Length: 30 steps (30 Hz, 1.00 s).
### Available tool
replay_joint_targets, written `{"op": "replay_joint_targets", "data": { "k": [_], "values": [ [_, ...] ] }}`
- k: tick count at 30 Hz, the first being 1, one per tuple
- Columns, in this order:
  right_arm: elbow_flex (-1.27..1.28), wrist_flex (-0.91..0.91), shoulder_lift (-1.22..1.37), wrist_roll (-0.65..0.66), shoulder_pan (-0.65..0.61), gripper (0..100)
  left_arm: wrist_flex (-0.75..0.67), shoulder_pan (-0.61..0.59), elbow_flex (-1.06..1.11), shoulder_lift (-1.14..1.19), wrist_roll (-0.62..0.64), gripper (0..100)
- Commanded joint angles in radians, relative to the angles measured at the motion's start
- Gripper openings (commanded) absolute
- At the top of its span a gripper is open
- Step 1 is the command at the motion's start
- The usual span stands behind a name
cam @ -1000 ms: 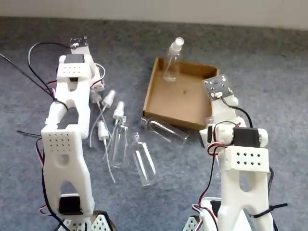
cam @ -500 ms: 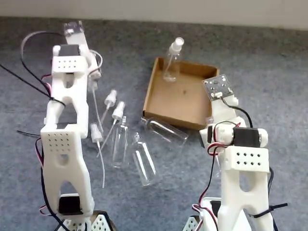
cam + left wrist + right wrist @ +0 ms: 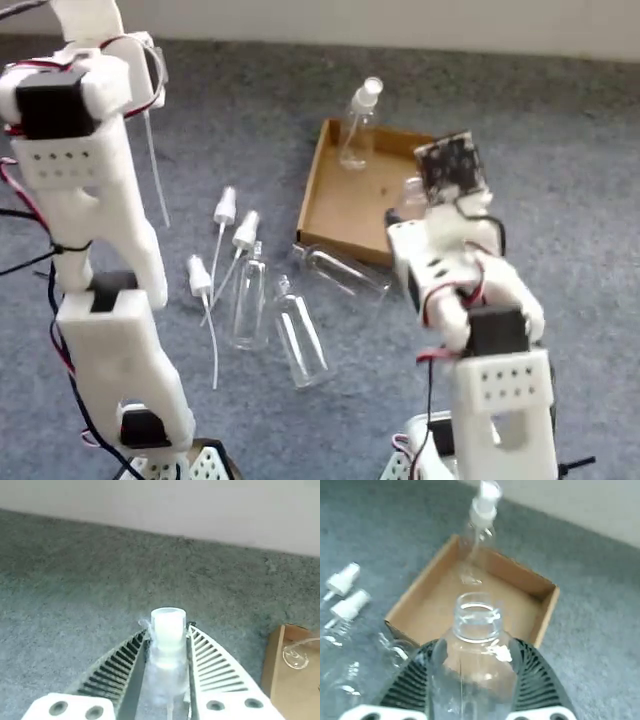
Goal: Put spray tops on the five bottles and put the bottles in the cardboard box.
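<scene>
Grey carpet covers the work surface, with a pale wall along its far edge. The job looks to be at an early stage: one of the five bottles is finished and boxed, and a second pairing seems to be in hand.

On the left, the left gripper is raised well above the carpet. It is clamped on a spray top, whose thin tube hangs down below it. Next come three loose spray tops, lying near one another on the carpet with their tubes trailing. Just beside them are three bare bottles on their sides. The one furthest right lies against the near wall of the cardboard box.

Inside the box, at its far edge, stands the capped bottle, upright with its top on. On the right, the right gripper is closed round an open bottle. It holds the bottle upright, mouth up, close to the box.

The count:
- **Bottles:** five in all, with one capped in the box, one gripped and three lying on the carpet.
- **Spray tops:** five in all, with one fitted, one gripped and three loose.
- **Box:** one.

Four tops have yet to be fitted, and four bottles have yet to go into the box.
</scene>
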Motion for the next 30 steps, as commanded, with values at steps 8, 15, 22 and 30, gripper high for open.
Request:
{"op": "replay_joint_targets", "data": {
  "k": [8,15,22,30],
  "values": [
    [0.501,-0.410,-0.389,-0.107,-0.188,0.5,-0.100,0.302,0.832,-0.921,-0.018,6],
    [0.601,-0.427,-0.598,-0.121,-0.275,0.5,-0.529,0.521,1.168,-1.073,-0.015,6],
    [0.769,-0.384,-0.774,-0.121,-0.277,0.5,-0.715,0.728,1.207,-0.964,-0.020,6],
    [0.808,-0.384,-0.794,-0.121,-0.275,0.5,-0.772,0.754,1.099,-0.796,-0.057,6]
  ]
}}
